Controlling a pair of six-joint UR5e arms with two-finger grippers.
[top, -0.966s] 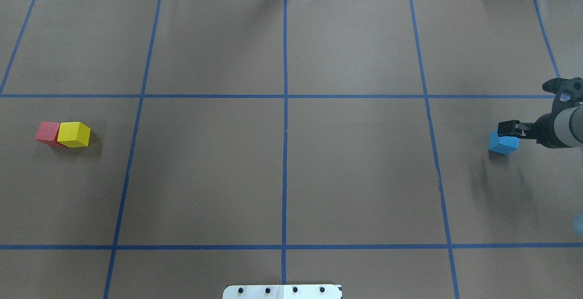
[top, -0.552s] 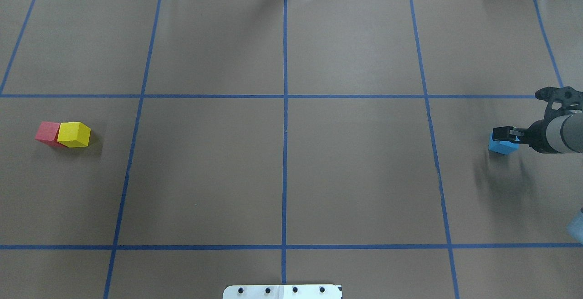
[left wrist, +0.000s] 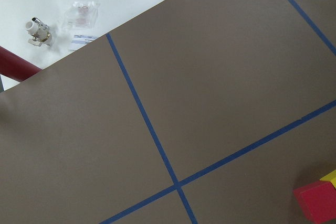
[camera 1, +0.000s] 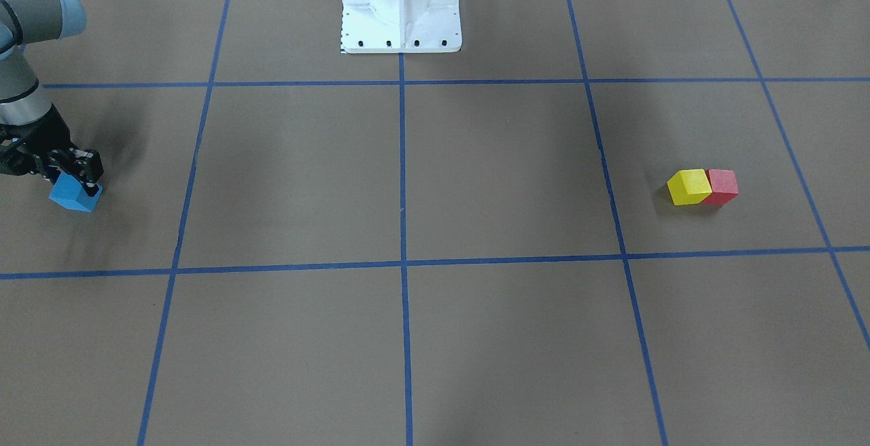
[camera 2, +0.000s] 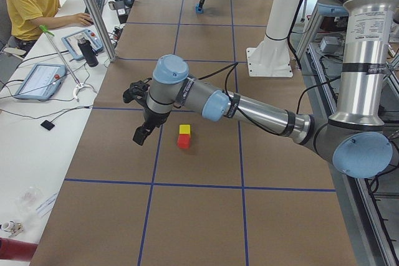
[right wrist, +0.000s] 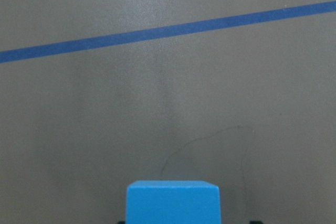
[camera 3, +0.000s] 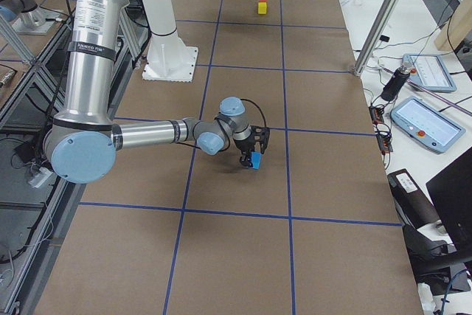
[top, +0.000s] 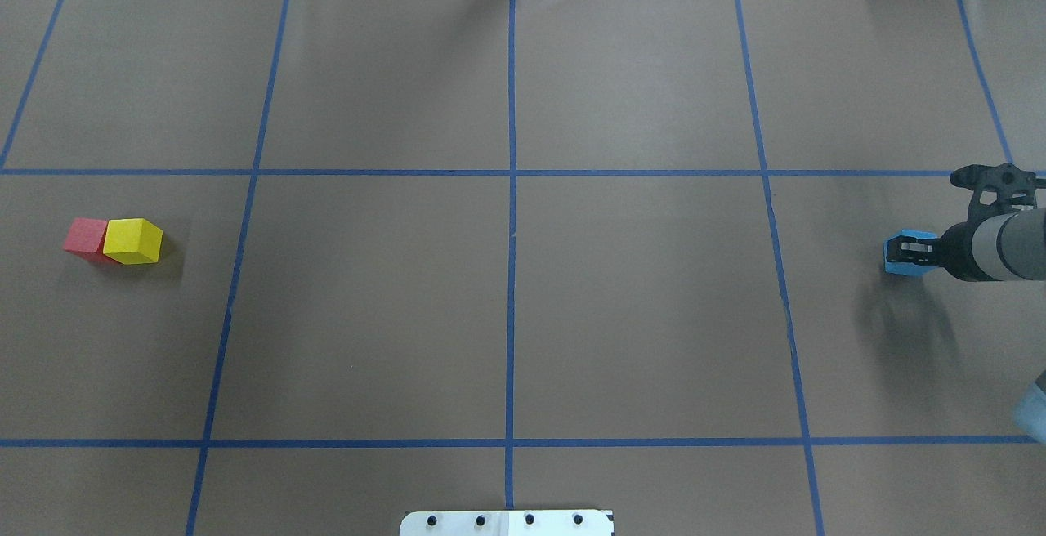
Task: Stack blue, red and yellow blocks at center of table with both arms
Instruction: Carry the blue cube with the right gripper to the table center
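Observation:
The blue block (top: 891, 252) (camera 1: 73, 196) lies far out on the table's right side. My right gripper (top: 914, 251) (camera 1: 71, 175) has come down over it and is closing on the blue block (right wrist: 172, 202), which fills the bottom of the right wrist view. Whether the block is off the paper I cannot tell. The red block (top: 84, 236) and yellow block (top: 134, 240) touch side by side at the far left. My left gripper (camera 2: 142, 134) hovers beside them above the table; whether it is open or shut I cannot tell. The left wrist view catches the red block (left wrist: 316, 203).
Blue tape lines divide the brown paper into squares. The white pedestal (camera 1: 401, 4) stands at the robot's side of the table. A person (camera 2: 28, 4) sits at a bench with tablets (camera 2: 40, 79) beyond the far edge, past a metal post (camera 2: 93, 10).
My right gripper has come down around the blue block, and the block has shifted slightly under it. The red and yellow blocks have not moved.

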